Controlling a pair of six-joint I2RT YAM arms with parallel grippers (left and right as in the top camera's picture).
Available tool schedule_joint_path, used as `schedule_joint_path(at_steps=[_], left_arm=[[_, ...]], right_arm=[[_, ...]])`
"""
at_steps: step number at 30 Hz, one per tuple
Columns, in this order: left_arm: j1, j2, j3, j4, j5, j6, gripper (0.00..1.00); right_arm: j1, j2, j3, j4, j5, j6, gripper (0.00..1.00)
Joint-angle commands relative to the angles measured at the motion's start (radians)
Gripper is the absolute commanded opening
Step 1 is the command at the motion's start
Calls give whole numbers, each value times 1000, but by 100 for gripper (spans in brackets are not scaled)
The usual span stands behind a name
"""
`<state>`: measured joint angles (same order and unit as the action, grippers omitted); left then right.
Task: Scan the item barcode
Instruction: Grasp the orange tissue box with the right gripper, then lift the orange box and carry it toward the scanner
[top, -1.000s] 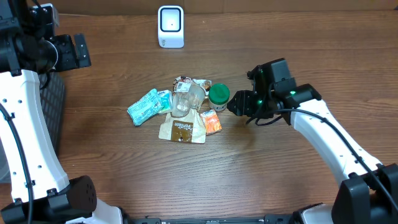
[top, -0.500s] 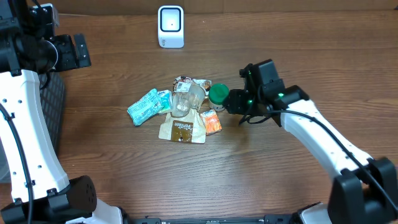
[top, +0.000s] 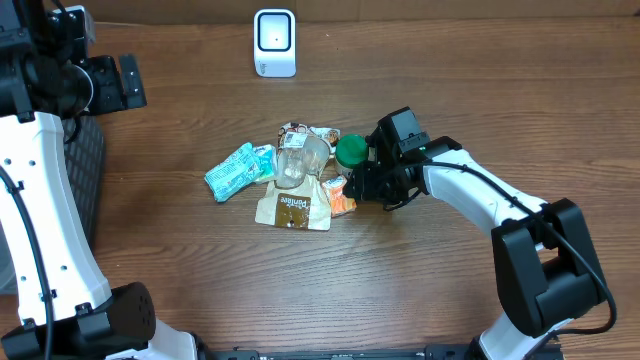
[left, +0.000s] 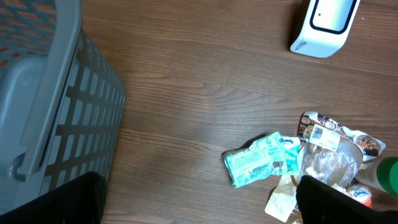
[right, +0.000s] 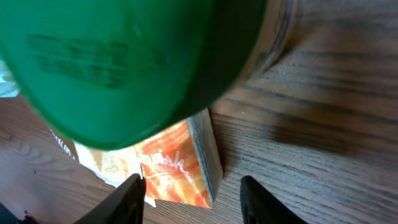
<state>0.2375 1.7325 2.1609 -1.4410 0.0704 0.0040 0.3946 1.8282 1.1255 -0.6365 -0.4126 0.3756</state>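
Right gripper (right: 193, 200) straddling the orange packet (right: 180, 168) beside the green-lidded jar (right: 124, 62).
I see its jaws parted, the packet's corner between them and nothing pinched. The packet lies flat on the table (top: 450, 290), touching the jar. My left gripper (left: 199, 202) hangs wide open by the basket (left: 56, 93), well apart from the scanner (top: 274, 42).

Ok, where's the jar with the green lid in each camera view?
Overhead: green-lidded jar just right of centre.
Left wrist: a green sliver at the right edge.
Right wrist: its lid fills the upper left.
Shared landmark: the orange packet beside it.
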Motion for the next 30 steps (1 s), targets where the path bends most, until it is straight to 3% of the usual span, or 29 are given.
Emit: schedule_joint_path(at_steps=[1, 14, 21, 24, 30], left_arm=[[-2, -12, 20, 2, -3, 19, 100], [-2, -12, 20, 2, -3, 19, 99], [-2, -12, 20, 2, -3, 19, 99], [-2, -12, 20, 2, -3, 19, 99], [-2, -12, 20, 2, -3, 19, 100]], right_arm=[[6, 26, -6, 8, -40, 21, 45], [44, 94, -7, 23, -82, 50, 41], [43, 101, -6, 26, -86, 70, 20], [42, 98, 11, -5, -87, 69, 4], [42, 46, 55, -101, -86, 31, 4]])
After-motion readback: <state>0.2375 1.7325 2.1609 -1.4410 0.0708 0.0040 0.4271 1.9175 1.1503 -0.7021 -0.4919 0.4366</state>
